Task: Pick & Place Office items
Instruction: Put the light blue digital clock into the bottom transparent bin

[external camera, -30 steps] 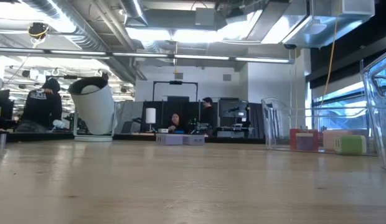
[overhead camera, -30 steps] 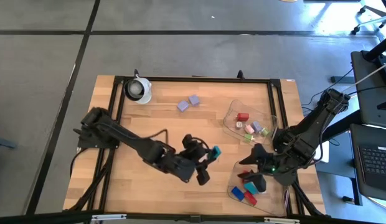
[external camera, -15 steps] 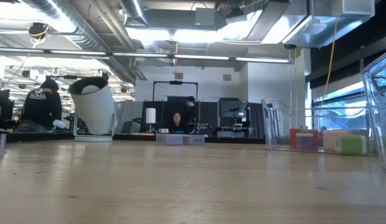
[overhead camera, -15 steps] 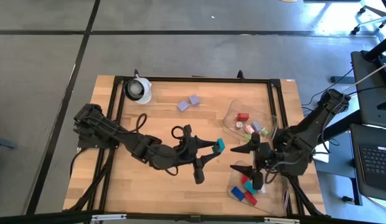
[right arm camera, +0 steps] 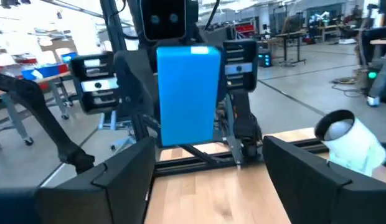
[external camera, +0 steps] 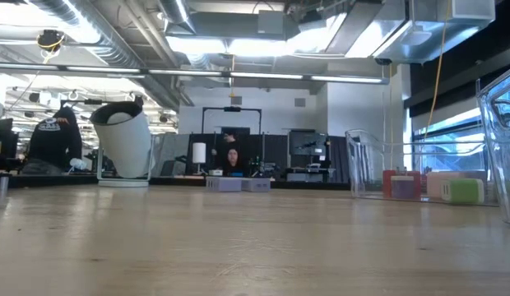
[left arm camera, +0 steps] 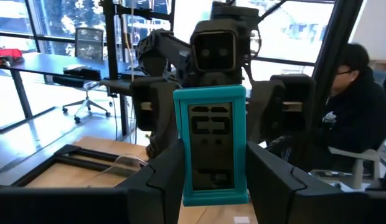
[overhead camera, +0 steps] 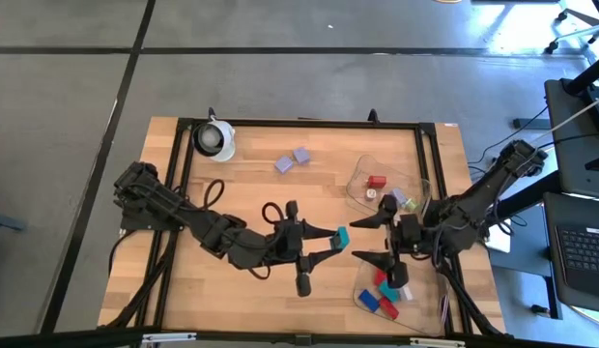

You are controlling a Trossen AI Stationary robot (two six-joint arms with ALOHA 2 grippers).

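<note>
A teal rectangular clip-like piece (overhead camera: 342,236) (left arm camera: 211,149) is in my left gripper (overhead camera: 334,241) (left arm camera: 215,177), above the middle of the table, right of centre. My right gripper (overhead camera: 367,240) (right arm camera: 208,165) faces it from the table's right, open wide. Its fingertips stand just short of the piece (right arm camera: 187,93) and touch nothing. Two lavender pieces (overhead camera: 292,159) (external camera: 238,184) lie on the far half of the table. Several more pieces sit in two clear trays. Neither gripper shows in the low view. My left gripper pinches the teal piece between its two fingers (left arm camera: 165,177), one on each long side (left arm camera: 182,180), toward its lower end. The fingers come in level, pointing toward the table's right. The piece stands upright, lifted clear of the table, and rises past the fingertips.
A far clear tray (overhead camera: 357,179) (external camera: 366,164) holds red, white, pink, lavender and green pieces. A near tray (overhead camera: 362,300) holds blue, red and teal ones. A white roll-like object (overhead camera: 214,140) (external camera: 123,140) stands at the far left corner. People sit in the room beyond.
My left gripper has lifted the teal piece higher above the table. My right gripper has come away from above the near tray, moving toward the far edge and left, and has turned level, facing the piece.
</note>
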